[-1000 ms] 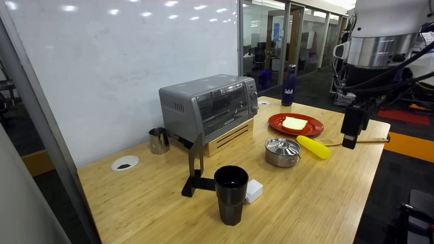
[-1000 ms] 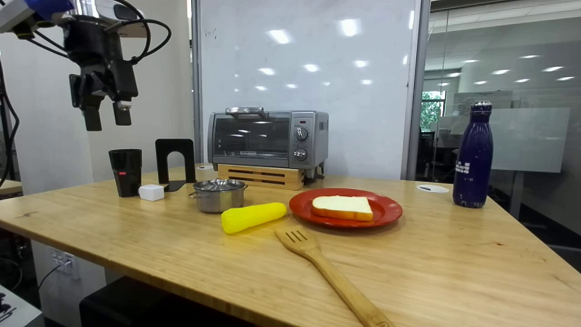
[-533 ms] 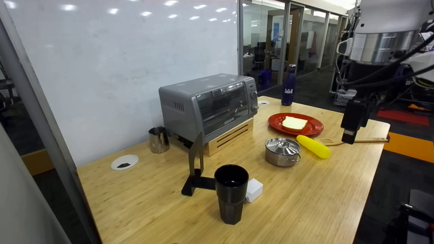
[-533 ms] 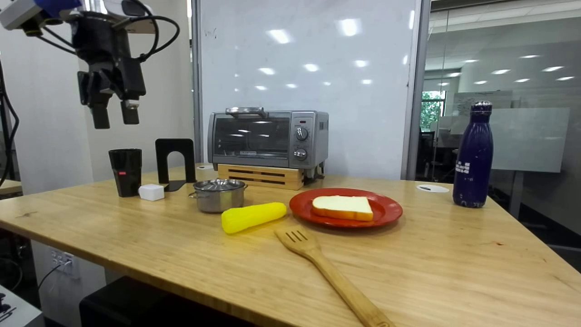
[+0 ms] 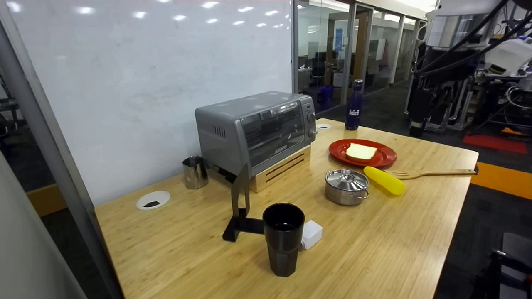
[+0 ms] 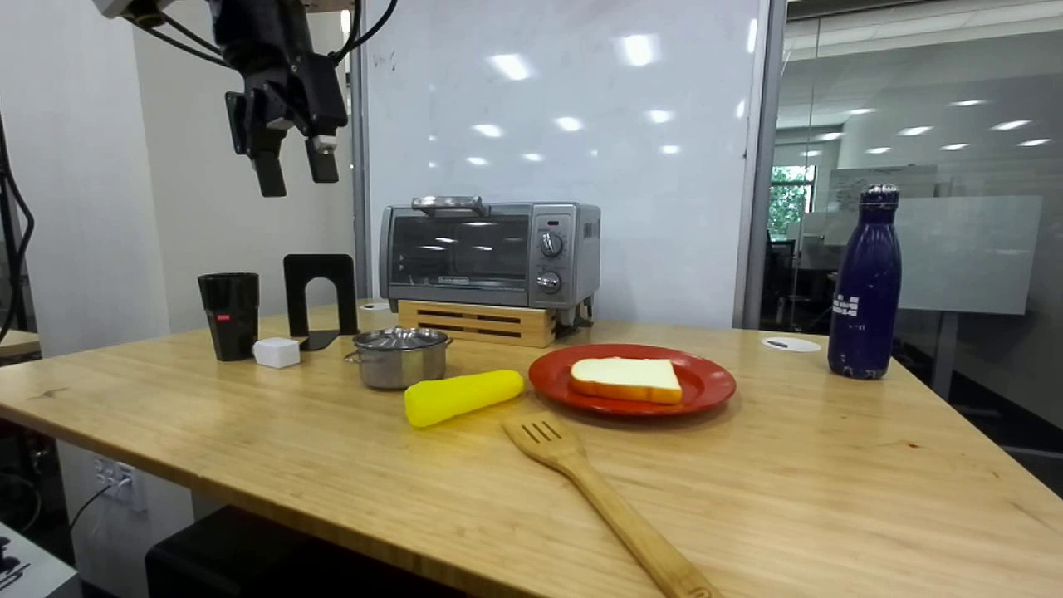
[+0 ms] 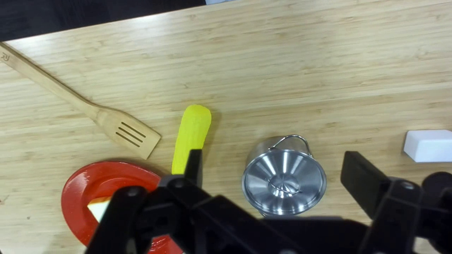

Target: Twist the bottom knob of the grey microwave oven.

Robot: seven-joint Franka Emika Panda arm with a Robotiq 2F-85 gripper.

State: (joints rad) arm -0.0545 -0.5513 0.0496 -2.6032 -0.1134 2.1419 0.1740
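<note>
Hanging high above the table [image 6: 814, 465], the claw [image 6: 297, 180] points downward, its fingers [image 7: 362, 183] spread with nothing between them; the step in hand looks like the approach, with no contact yet. Well below, the steel pot [image 6: 404, 364] wears its lid [image 7: 284, 183], hiding whatever it holds, so the swing across should pass above it. Nearby, the red plate [image 6: 704, 386] bears a bread slice [image 6: 627, 380], and the black cup [image 5: 284, 245] shows only a dark inside. Toward the back, near the whiteboard [image 6: 565, 83], the grey microwave oven [image 6: 490, 256] sits on a wooden stand [image 6: 476, 322], its load unclear behind a closed glass door [image 6: 459, 249]. For its bottom knob [image 6: 549, 282], low on the front panel [image 6: 551, 264], the fingers do best tipped level, straddling it squarely before closing, then turning gently about the knob's own axis, lest the oven shift. Near the end away from the knob stands a metal cup [image 5: 195, 173], contents out of sight.
</note>
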